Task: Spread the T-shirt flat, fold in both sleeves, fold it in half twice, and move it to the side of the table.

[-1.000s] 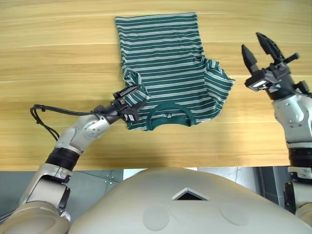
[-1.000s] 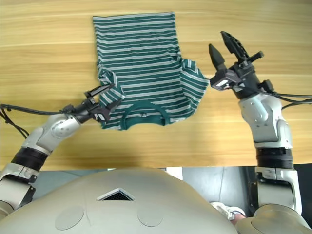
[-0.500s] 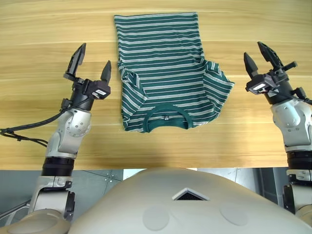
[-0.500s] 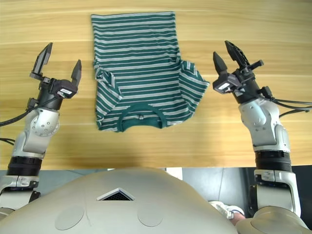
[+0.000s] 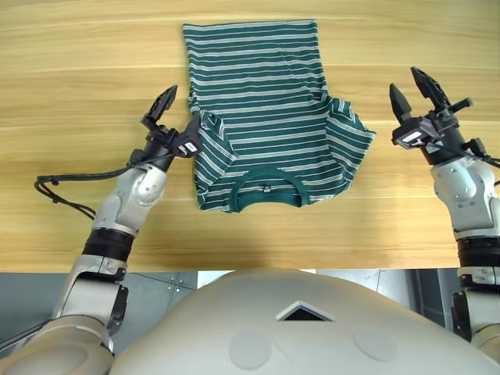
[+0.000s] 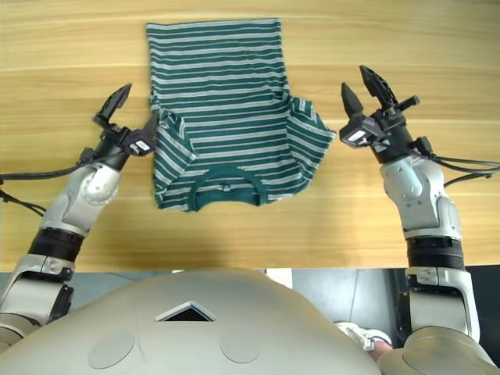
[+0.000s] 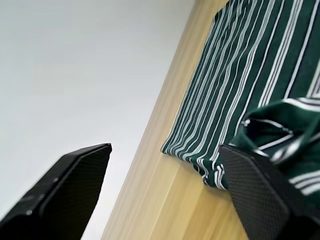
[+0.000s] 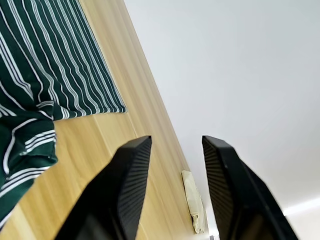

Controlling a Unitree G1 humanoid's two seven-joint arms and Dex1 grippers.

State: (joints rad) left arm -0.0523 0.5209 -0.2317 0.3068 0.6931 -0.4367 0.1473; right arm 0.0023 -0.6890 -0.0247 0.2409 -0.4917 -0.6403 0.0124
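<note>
On the table [image 5: 70, 55] ahead, mid-width: striped T-shirt [image 5: 262, 109], collar nearest the robot; left gripper [image 5: 178, 119], jaws wide and empty, has swung back to the rumpled left sleeve [image 5: 209, 131], so the sleeve fold is likely unfinished; right gripper [image 5: 408, 86] gapes beside the right sleeve [image 5: 350, 134]; bare wood flanks both sides.

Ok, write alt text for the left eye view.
A green striped T-shirt lies on a wooden table, collar toward the robot, rumpled at both sides. The left tool is open at its left edge; the right tool is open, clear of its right edge.
</note>
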